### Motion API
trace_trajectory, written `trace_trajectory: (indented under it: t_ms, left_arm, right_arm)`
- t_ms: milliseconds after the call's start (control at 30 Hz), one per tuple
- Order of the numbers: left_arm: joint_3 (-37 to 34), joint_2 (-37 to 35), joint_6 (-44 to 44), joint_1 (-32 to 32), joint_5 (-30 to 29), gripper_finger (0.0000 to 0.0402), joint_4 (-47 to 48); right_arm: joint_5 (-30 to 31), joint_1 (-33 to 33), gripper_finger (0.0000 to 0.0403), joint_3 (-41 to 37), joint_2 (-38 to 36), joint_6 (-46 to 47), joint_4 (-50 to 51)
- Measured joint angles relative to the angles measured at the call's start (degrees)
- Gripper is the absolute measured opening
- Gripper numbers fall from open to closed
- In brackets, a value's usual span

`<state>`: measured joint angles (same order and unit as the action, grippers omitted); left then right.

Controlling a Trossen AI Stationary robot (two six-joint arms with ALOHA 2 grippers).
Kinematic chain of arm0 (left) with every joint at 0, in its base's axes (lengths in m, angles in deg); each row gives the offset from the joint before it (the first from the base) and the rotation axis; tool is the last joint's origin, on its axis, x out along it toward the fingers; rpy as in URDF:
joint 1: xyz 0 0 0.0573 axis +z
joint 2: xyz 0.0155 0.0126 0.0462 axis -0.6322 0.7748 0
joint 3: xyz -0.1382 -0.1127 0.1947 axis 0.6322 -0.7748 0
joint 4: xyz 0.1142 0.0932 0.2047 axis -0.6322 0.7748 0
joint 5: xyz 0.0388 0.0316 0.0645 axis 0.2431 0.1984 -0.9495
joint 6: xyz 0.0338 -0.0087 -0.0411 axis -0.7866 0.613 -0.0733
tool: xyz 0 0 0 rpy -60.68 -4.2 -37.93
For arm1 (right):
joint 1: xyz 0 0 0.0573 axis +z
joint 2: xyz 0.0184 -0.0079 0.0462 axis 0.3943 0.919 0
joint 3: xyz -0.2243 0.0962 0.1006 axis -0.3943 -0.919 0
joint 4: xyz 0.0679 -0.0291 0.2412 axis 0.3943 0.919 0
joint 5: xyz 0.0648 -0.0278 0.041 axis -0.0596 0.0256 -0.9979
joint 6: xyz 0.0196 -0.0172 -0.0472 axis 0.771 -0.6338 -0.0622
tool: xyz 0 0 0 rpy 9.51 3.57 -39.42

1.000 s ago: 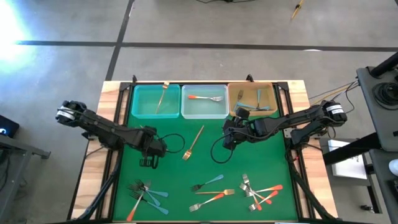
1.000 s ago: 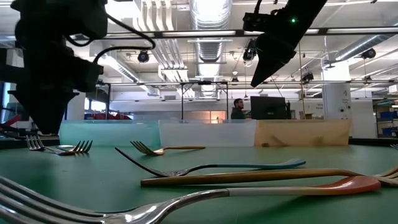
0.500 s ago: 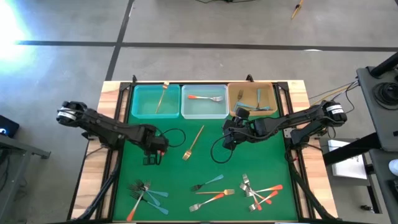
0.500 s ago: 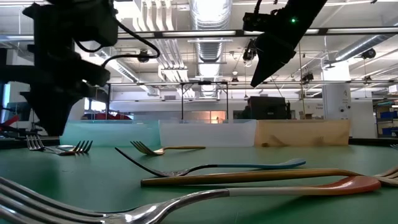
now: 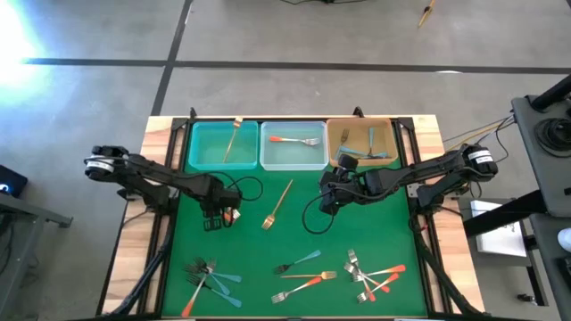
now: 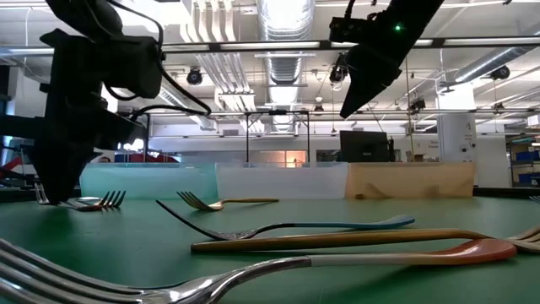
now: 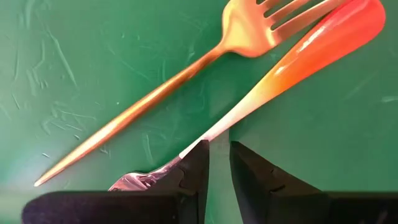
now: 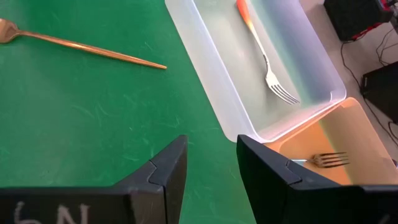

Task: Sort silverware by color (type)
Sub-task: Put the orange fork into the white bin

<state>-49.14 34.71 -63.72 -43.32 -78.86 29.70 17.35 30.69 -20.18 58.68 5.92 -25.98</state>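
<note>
1. Low over an orange-handled fork [image 7: 292, 74], the left gripper [image 5: 217, 219] is sitting over the left-middle of the green mat [image 5: 259, 250]; in the left wrist view its fingers [image 7: 193, 171] are close to the fork's silver neck with only a thin gap between them, and the orange handle is pointing away from the wrist.
2. Lying just beside that fork is a gold fork [image 7: 180, 81], its tines crossing next to the orange handle; whether the two are touching I cannot tell.
3. Hovering near the bins, the right gripper [image 5: 332, 198] is staying off the mat in the low view [image 6: 359, 84]; its fingers [image 8: 168, 174] are standing apart with nothing between them.
4. Sitting in a row along the far edge are three bins; the teal bin [image 5: 198, 152] is holding one gold fork [image 5: 233, 138]; the clear bin [image 5: 293, 157] is holding one orange-handled fork [image 5: 294, 140]; the tan bin [image 5: 385, 132] is holding blue-handled forks [image 5: 366, 150].
5. Lying loose on the mat are another gold fork [image 5: 277, 205] near the centre, a small heap [image 5: 210, 278] at the near left, a few forks [image 5: 303, 272] at near centre, and a pile [image 5: 375, 275] at the near right.
</note>
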Motion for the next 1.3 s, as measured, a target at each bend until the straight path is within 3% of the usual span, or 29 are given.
trace_trajectory:
  t_ms: [433, 733, 900, 1300]
  left_arm:
    - [1.24, 0.18, -1.90, -0.14, 2.49, 0.0050, -1.67]
    - [9.81, 0.25, -9.89, -0.70, 3.13, 0.0050, -1.28]
    - [10.45, 1.21, -12.19, -1.11, 3.15, 0.0050, -0.88]
    - [9.47, 10.48, -14.65, -3.28, 2.78, 0.0050, 1.11]
  right_arm:
    - [0.04, 0.00, 0.0132, 0.00, 0.00, 0.00, -0.41]
    - [0.02, 0.00, 0.0132, 0.00, 0.02, 0.02, -0.39]
    - [0.00, 0.00, 0.0132, 0.00, 0.02, 0.02, -0.35]
    - [0.00, 0.00, 0.0132, 0.00, 0.02, -0.11, 0.12]
